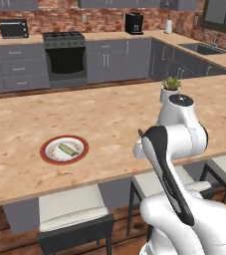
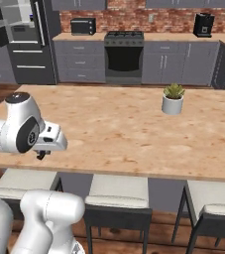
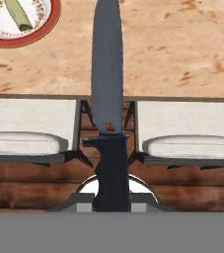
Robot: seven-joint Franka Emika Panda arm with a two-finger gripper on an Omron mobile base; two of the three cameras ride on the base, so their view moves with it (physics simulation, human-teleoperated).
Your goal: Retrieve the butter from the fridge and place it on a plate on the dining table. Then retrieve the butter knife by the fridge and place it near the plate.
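You have the dining table (image 1: 109, 119) carrying the plate (image 1: 64, 149) (the butter (image 1: 68, 149) lies on it) and a potted plant (image 1: 169, 88) well apart.

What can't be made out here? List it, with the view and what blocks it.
- Fingers: in the hand view the knife handle covers where they clamp, so the contact itself is hidden.
- Knife tip: cut off by the top edge of the hand view.
- Plate: cut by the hand view's top and left edges; whole in the left base view.
- Butter: too small there to tell its wrapping or markings.
- Fridge: cropped by the right base view's top-left corner.
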